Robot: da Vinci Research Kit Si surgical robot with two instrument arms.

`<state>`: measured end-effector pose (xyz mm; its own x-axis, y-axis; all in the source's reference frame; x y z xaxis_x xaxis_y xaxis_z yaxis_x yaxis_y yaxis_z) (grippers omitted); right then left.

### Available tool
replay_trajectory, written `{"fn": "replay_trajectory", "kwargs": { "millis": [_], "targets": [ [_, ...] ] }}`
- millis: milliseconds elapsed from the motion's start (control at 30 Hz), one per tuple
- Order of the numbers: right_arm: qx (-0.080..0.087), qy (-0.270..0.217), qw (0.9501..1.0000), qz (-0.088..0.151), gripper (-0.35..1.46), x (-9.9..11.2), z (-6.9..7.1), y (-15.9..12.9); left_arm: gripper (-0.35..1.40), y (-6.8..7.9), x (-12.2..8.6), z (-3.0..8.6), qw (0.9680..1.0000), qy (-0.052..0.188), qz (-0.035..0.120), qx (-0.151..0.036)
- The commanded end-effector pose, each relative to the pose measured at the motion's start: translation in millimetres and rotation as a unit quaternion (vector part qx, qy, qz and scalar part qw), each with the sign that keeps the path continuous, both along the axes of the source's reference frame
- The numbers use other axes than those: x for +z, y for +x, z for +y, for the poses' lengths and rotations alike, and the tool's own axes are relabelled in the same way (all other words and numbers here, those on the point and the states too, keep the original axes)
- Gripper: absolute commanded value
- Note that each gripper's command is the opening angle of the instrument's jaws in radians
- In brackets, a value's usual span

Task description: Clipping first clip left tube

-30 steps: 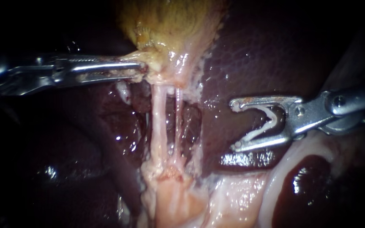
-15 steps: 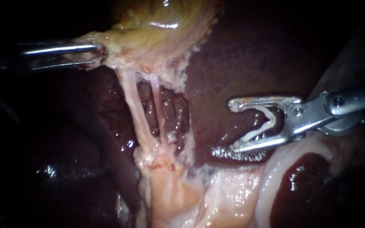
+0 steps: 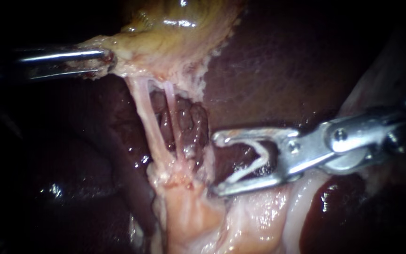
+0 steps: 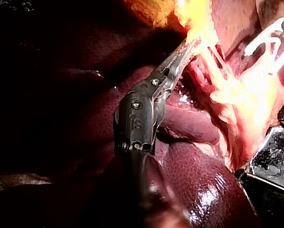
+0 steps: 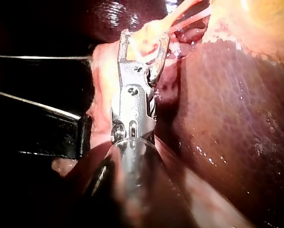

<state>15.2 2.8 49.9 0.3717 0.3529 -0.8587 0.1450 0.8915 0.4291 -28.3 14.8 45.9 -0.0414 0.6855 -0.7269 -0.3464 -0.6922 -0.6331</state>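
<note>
**Endoscope view with both wrist views.** Our left instrument (image 3: 106, 63) has its jaws closed on the pale lower edge of the gallbladder (image 3: 179, 33), which lies against the dark liver (image 3: 301, 70). Below those jaws, two taut tubes run side by side from the gallbladder down to a pad of pale tissue (image 3: 189, 211). The left tube (image 3: 147, 123) is the thicker of the pair and lies on the side nearer our left instrument. The thin right tube (image 3: 171, 115) lies just beside it, toward our right instrument (image 3: 217, 164). That instrument's jaws stand wide and carry an open white clip (image 3: 262, 154), one leg seated against each jaw. The jaw tips point at the tubes and lie near the right tube but apart from it — neither tube lies between them. In the right wrist view, pale tissue shows through the gap between the jaws; we cannot tell whether it touches them.
</note>
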Motion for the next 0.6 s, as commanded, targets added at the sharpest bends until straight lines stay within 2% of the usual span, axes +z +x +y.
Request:
{"fn": "replay_trajectory", "kwargs": {
  "millis": [33, 333, 600],
  "targets": [
    [0.002, 0.005, 1.0, -0.002, 0.5, 0.2, -0.2, 0.6, -0.35, -0.1, 0.0, 0.0, 1.0, 0.0, 0.0, 0.0],
    [0.008, 0.011, 0.9999, -0.009, 0.5, 3.0, -1.4, 4.8, -0.35, -0.2, 0.1, -0.2, 1.0, -0.001, 0.0, 0.0],
    [0.012, 0.006, 0.9998, -0.014, 0.5, 5.9, -1.2, 6.6, -0.35, -0.2, 0.0, -0.2, 1.0, -0.001, 0.0, 0.0]
  ]
}}
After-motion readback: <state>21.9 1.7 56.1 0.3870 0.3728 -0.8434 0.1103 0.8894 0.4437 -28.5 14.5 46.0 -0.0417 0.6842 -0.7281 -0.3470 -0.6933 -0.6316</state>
